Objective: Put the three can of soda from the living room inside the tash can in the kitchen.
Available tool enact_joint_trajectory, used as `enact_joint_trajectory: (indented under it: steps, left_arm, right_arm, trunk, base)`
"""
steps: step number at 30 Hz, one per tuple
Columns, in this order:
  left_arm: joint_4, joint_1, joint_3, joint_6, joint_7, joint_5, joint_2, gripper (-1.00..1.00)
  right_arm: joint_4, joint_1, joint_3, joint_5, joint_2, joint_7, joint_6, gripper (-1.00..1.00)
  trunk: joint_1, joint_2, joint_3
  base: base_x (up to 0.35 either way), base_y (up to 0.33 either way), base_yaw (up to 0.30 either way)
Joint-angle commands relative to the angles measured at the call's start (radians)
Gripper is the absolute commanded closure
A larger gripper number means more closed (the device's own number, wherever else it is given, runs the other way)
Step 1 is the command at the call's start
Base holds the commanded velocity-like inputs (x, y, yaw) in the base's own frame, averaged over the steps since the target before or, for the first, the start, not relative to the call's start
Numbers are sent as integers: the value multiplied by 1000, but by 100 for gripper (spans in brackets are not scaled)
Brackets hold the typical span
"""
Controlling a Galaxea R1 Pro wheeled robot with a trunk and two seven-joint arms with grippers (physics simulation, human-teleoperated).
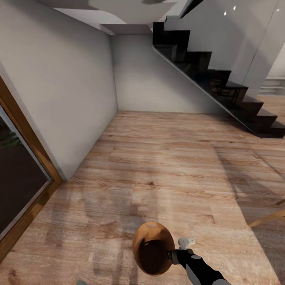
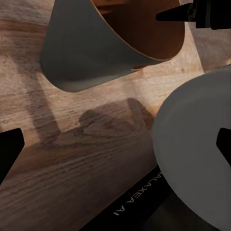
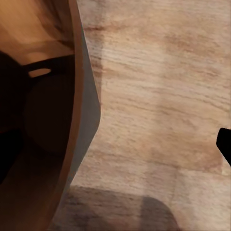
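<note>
— Head view: where's the bin?
— The tash can (image 1: pixel 153 248) is low centre, right gripper (image 1: pixel 179 249) open at its rim; inside looks dark.
— Left wrist?
— Left gripper (image 2: pixel 115 144) jaws apart; "GALAXEA" reads on the base (image 2: pixel 139 196).
— Right wrist?
— Brown interior (image 3: pixel 33 120), contents unclear.

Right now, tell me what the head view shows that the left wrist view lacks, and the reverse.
Head view alone: a black staircase, white walls and a wood-framed glass door.

Left wrist view alone: the bin's pale grey outside, a round grey part of the robot and its black base lettered GALAXEA.

Both: the trash can with its brown inside, the right gripper at its rim, and the light wood floor.
</note>
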Motion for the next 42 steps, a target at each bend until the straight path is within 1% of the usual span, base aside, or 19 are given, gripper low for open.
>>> enact_joint_trajectory:
  steps: [1, 4, 5, 28, 30, 33, 38, 41, 42]
  left_arm:
    - [0, 0, 0, 0, 0, 0, 0, -100]
    - [0, 0, 0, 0, 0, 0, 0, -100]
    - [0, 0, 0, 0, 0, 0, 0, -100]
    - [-1, 0, 0, 0, 0, 0, 0, -100]
    - [0, 0, 0, 0, 0, 0, 0, -100]
    - [-1, 0, 0, 0, 0, 0, 0, -100]
    - [0, 0, 0, 0, 0, 0, 0, -100]
    - [0, 0, 0, 0, 0, 0, 0, -100]
    - [0, 0, 0, 0, 0, 0, 0, -100]
  right_arm:
    - [0, 0, 0, 0, 0, 0, 0, -100]
    - [0, 0, 0, 0, 0, 0, 0, -100]
    - [0, 0, 0, 0, 0, 0, 0, 100]
    - [-8, 0, -1, -2, 0, 4, 0, 100]
    - [-25, 0, -1, -2, 0, 4, 1, 100]
    - [-88, 1, -4, -2, 0, 5, 8, 100]
    - [-116, 1, -3, -3, 0, 5, 15, 100]
    - [-163, 2, -4, -3, 0, 5, 76, 100]
    - [-191, 2, -4, -3, 0, 5, 131, 100]
  trunk:
    - [0, 0, 0]
    - [0, 0, -1]
    - [0, 0, -1]
    - [0, 0, -1]
    - [0, 0, -1]
    - [0, 0, -1]
    - [0, 0, -1]
    - [0, 0, -1]
    - [0, 0, -1]
  base:
    - [0, 0, 0]
    - [0, 0, 0]
    - [0, 0, 0]
    - [0, 0, 0]
    - [0, 0, 0]
    - [0, 0, 0]
    - [0, 0, 0]
    - [0, 0, 0]
    - [0, 0, 0]
